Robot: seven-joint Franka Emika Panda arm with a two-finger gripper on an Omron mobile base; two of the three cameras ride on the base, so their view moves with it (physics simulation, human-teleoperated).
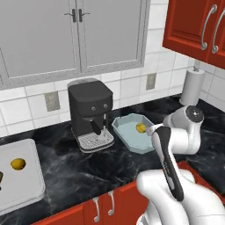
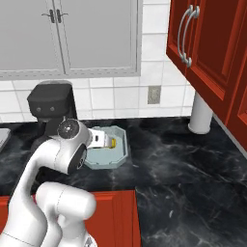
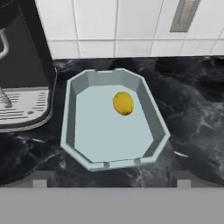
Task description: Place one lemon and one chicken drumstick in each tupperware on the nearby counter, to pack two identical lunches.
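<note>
A lemon [image 3: 123,103] is seen lying inside the pale blue tupperware [image 3: 70,109], toward one o'clock of its floor and apart from every wall, with nothing else in that tray. The hand [image 3: 111,183] is held above the tray's near rim with its fingers spread wide and nothing between them, so the lemon is judged to have been delivered here and a drumstick is still owed. The step in hand is judged to be a clean withdrawal: the hand is best lifted straight up before any sideways swing, so that the low rim is not caught and the round lemon is not set rolling. The bare stretch of tray floor from six to nine o'clock of the lemon is best kept for the drumstick. In the left base view the whitish-grey tupperware [image 1: 30,186] is found well apart at nine o'clock, near the tabletop [image 1: 88,176] edge, with a second lemon [image 1: 18,164] in it and a dark shape at the picture's edge that cannot be made out. The coffee machine [image 1: 90,112] stands just beside the blue tray at nine o'clock, and its drip tray [image 3: 22,107] is nearly touched; that side is tight. Open tabletop is offered at three o'clock, up to the paper towel roll [image 1: 192,85].
</note>
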